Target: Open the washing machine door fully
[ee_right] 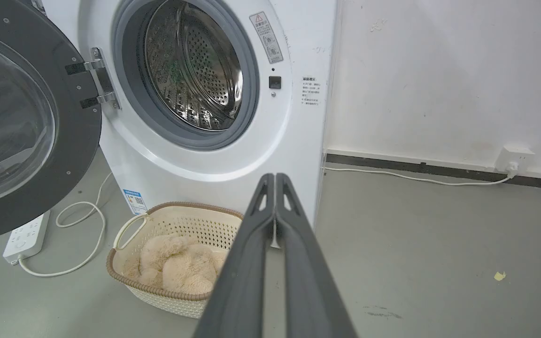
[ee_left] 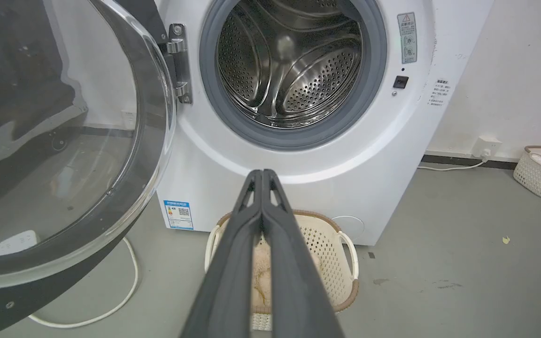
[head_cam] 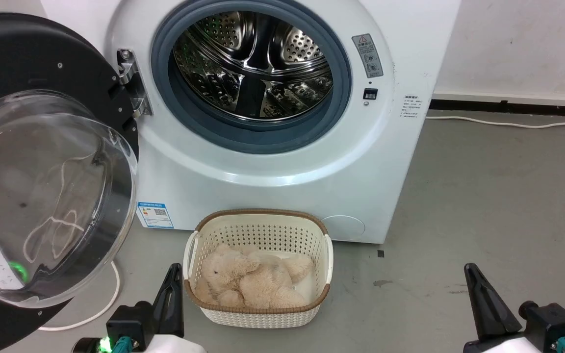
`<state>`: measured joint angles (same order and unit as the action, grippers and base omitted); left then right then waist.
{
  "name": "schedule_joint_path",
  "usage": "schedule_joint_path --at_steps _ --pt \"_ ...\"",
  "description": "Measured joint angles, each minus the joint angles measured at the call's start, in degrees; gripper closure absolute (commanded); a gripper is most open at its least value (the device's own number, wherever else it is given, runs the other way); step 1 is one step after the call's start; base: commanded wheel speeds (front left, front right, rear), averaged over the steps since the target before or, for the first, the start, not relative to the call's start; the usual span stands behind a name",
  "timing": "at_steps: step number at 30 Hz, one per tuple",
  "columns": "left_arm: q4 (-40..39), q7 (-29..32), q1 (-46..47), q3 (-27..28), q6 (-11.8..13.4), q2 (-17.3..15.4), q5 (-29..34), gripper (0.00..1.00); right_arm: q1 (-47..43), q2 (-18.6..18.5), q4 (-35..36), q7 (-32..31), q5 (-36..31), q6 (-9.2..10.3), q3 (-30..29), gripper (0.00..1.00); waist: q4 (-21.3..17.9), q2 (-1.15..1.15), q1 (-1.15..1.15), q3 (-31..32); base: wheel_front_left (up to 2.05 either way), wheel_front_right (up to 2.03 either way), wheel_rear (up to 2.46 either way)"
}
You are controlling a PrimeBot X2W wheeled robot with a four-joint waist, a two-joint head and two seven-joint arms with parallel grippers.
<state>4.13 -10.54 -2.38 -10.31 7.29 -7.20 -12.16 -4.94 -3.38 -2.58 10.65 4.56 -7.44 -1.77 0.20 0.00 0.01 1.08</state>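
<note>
Open washing machine door, frame left: judged heavy, rigid, slick, glass fragile; black rim to be pushed; left pincer, right pincer pressed together, empty.

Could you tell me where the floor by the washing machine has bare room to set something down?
The bare grey floor right of the cream perforated basket, out to the white wall cable, is free. Left is crowded: the open black-ringed glass door overhangs a white cord and white power strip.

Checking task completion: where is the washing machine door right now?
Head view, left side: the washing machine door hangs swung open on its hinge, left of the drum.
</note>
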Motion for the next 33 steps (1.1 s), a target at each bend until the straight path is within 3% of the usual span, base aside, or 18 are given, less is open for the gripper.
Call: schedule_joint_path --at_steps 33 --pt "-1.3 3.8 0.3 3.7 -2.6 1.4 4.1 1.0 1.4 0.0 0.9 -3.9 -1.2 0.0 0.6 1.0 -0.1 0.0 0.0 -0.4 0.0 0.0 0.0"
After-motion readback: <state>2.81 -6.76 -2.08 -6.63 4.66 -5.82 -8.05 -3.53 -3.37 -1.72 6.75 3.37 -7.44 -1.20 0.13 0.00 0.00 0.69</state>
